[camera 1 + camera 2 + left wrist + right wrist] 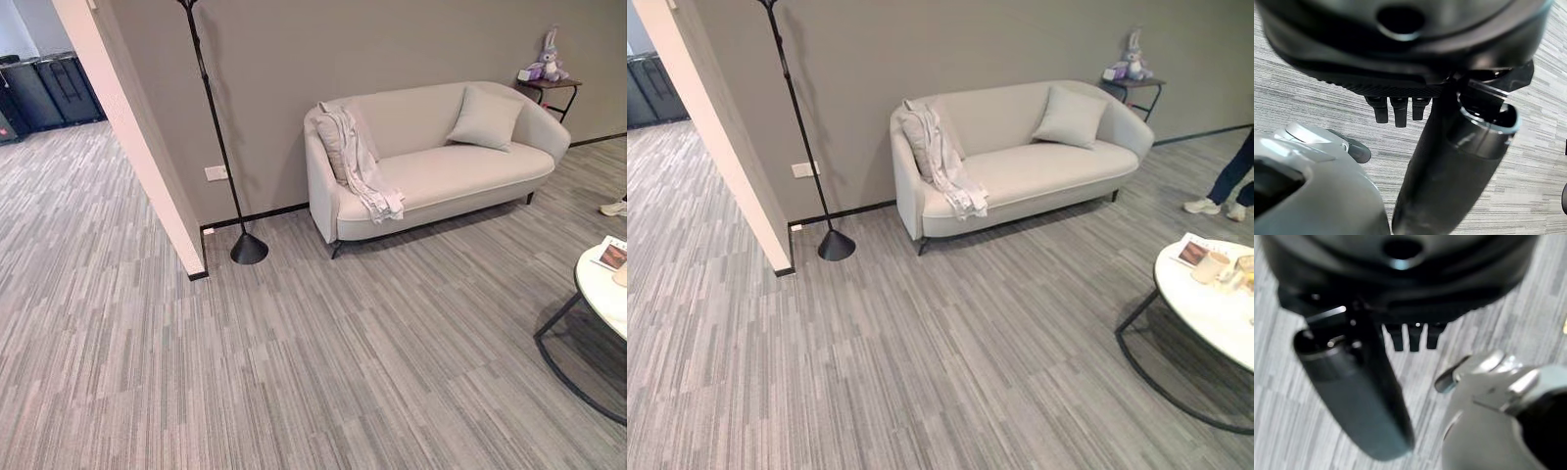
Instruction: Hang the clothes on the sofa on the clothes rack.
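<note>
Left hand [1400, 49]: hanging over the floor [294, 372], fingers [1400, 111] straight and relaxed, thumb [1449, 171] standing clear of them, nothing in its grasp. Right hand [1400, 279]: likewise over the striped grey carpet, fingers [1414, 339] loose, thumb [1361, 396] apart, empty. Round table [1215, 313]: white top on a black wire frame, near right; it bears a small printed card [1193, 252] and, just beside that, a pale cup [1213, 266]. Person [1225, 186]: dark trouser legs and white shoes, standing on the carpet past the table at the right edge. Partition wall [137, 137]: cream, running in from upper left and ending on the carpet at mid-left. Clothes rack [220, 147]: slim black pole on a black conical base [248, 248], upright by the grey back wall, between the partition's end and the sofa, nothing on the stretch of pole in view. Wall socket [217, 173]: white, low on the back wall, just behind the pole. Sofa [460, 171]: cream, curved back, against the back wall, right of the rack. Clothes [362, 166]: one pale grey-white garment, draped over the sofa's left end and trailing down across the seat to its front edge. Cushion [485, 117]: cream, leaning against the backrest toward the sofa's right end. Side table [554, 86]: small, dark, behind the sofa's right end, bearing a plush rabbit [549, 54]. Dark cases [49, 88]: far left, beyond the partition.
</note>
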